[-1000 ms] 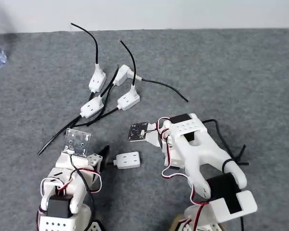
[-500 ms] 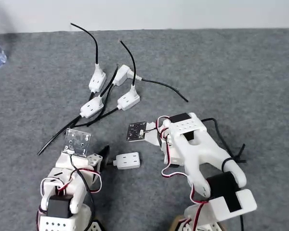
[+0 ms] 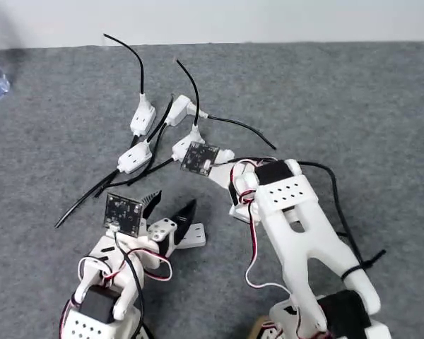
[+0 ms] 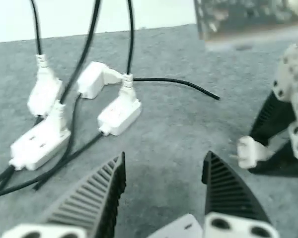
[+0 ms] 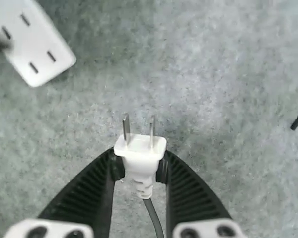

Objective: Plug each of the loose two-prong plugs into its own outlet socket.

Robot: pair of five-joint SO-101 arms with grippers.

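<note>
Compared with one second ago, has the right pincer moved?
Yes. The right pincer, shut on a white two-prong plug, advanced toward the corded white outlet socket.

Outlet blk (image 3: 196, 239) partly under L hand (image 3: 174, 200)

Grey table (image 3: 353, 106) (carpeted) bears corded sockets (image 3: 135, 158).

The left arm (image 3: 109, 289) sits low at the near left edge of the table (image 3: 381, 106), wrist pitched forward. The left gripper (image 3: 171, 212) points toward the middle, its two black jaws spread wide apart. The right arm (image 3: 300, 226) stretches from the near right edge toward the table's centre, and the right gripper (image 5: 139, 159) is clamped on the body of a plug (image 5: 139, 145), one ribbed finger on each side and the prongs pointing out past the fingertips.
</note>
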